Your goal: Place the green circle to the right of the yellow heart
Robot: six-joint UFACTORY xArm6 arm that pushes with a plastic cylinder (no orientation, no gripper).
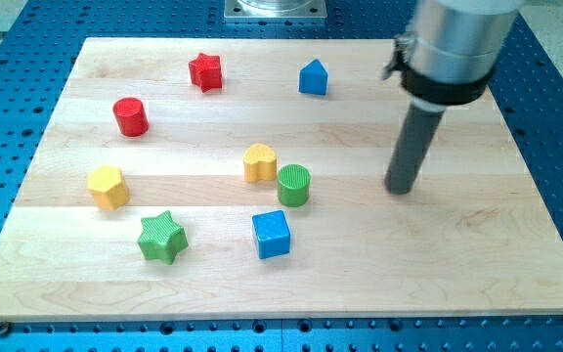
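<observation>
Near the board's centre in the camera view, the small green plastic circle block (294, 185) stands upright, touching or just beside the lower right of the yellow plastic heart block (260, 162). My tip (400, 189) rests on the pale wooden board (477, 254), well apart to the view's right of both; it holds nothing, being a bare rod. Judged light, rigid and free-sliding, the circle likely rolls off a glancing push. Contact its curved side wall squarely, at mid-face.
</observation>
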